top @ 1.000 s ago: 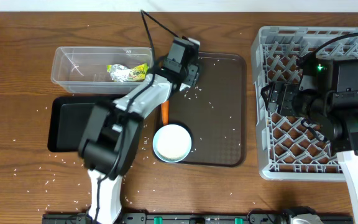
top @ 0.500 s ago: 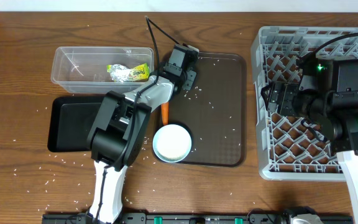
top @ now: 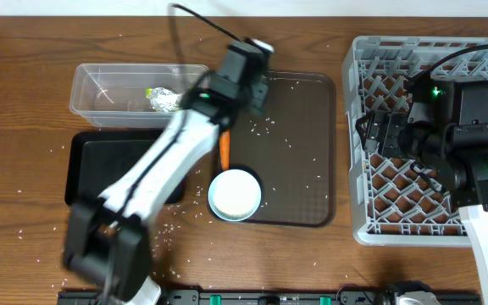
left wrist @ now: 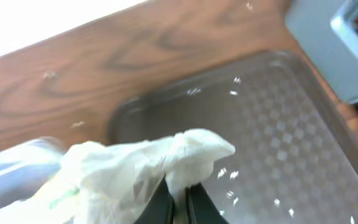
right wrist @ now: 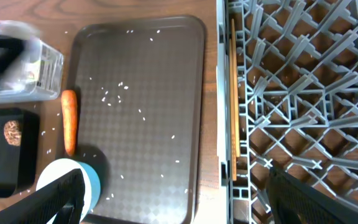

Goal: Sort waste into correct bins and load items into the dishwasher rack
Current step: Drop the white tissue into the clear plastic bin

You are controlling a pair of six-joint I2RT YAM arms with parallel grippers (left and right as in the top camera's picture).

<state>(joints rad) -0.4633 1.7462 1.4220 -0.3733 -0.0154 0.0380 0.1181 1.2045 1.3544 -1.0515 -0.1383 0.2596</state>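
The left arm has swung up and stretched out in the last second, blurred with speed in the overhead view; its wrist has risen off the far left corner of the brown serving tray (top: 299, 182); that reads as a lift, pick made, drop still to come. The left gripper (left wrist: 178, 202) is pinched nearly closed on the tissue (left wrist: 143, 167), fingers (left wrist: 161, 205) biting its lower edge. The tissue hangs above that tray corner, with the clear tub (top: 87, 87) just to the side; it is a crumpled white wad, soft folds, one pointed flap sticking out, a faint green tinge low on the left. The foil wrapper (top: 161, 100) already lies in the tub, now half hidden by the arm, so the tub looks like the tissue's home. Over on the other side nothing has moved; the right gripper (right wrist: 176, 183) hangs wide open and empty over the rim of the dishwasher rack (top: 356, 127). Plenty left; the carrot (right wrist: 69, 122) lies along the serving tray's left edge, the bowl (top: 235, 194) sits on its near corner, rice grains (right wrist: 114, 93) are scattered about, and a brown lump (right wrist: 11, 132) rests in the black tray (top: 87, 174).
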